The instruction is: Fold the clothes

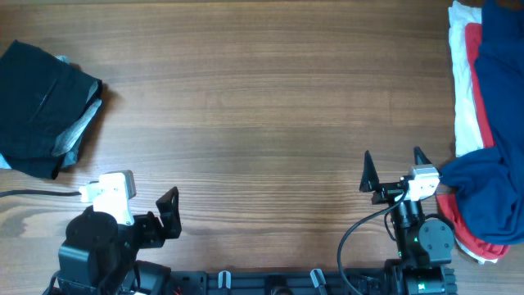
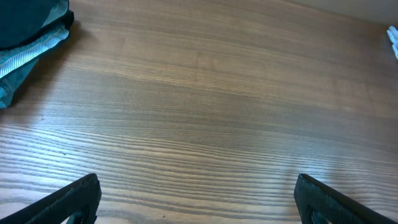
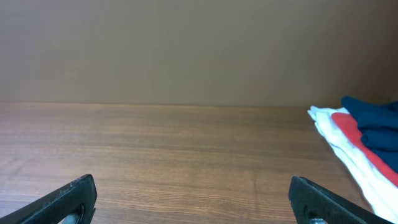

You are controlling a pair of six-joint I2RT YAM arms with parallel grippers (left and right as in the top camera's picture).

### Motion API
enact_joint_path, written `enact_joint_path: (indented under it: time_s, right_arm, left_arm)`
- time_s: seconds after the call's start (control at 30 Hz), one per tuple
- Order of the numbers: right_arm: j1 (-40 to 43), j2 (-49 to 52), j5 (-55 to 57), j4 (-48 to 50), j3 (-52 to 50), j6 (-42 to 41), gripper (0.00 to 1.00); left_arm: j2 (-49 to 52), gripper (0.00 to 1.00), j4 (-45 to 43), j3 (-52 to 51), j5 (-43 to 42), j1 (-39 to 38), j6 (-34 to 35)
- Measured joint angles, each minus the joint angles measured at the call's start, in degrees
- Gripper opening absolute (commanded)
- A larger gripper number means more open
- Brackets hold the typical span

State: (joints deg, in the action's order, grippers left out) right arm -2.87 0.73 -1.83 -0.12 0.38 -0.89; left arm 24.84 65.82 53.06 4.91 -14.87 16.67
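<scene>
A black garment with a pale grey patterned band lies folded at the table's far left; its corner shows in the left wrist view. A pile of blue, red and white clothes lies along the right edge, and shows in the right wrist view. My left gripper is open and empty near the front left, right of the black garment; its fingers frame bare wood. My right gripper is open and empty, just left of the blue cloth.
The wooden table stretches between the two piles. A black cable runs along the front left. The arm bases stand at the front edge. A brown wall stands behind the table.
</scene>
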Motion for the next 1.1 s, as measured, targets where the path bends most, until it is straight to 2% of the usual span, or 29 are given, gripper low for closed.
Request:
enact_joint_path:
  time_s: [0.7, 0.87, 1.0, 1.1]
  right_arm:
    - [0.0, 0.0, -0.3, 0.1, 0.0, -1.5, 1.00]
    - [0.0, 0.0, -0.3, 0.1, 0.0, -1.5, 1.00]
    - [0.0, 0.0, -0.3, 0.1, 0.0, -1.5, 0.99]
    - [0.0, 0.0, -0.3, 0.1, 0.0, -1.7, 1.00]
  left_arm:
    - [-0.1, 1.00, 0.0, 0.0, 0.0, 0.2, 0.0]
    - [-4.8, 1.00, 1.2, -2.1, 0.0, 8.6, 0.0]
    - [-12.8, 1.00, -7.1, -13.3, -0.4, 13.6, 0.0]
    - [-19.3, 1.00, -18.3, -23.6, -1.4, 14.4, 0.1]
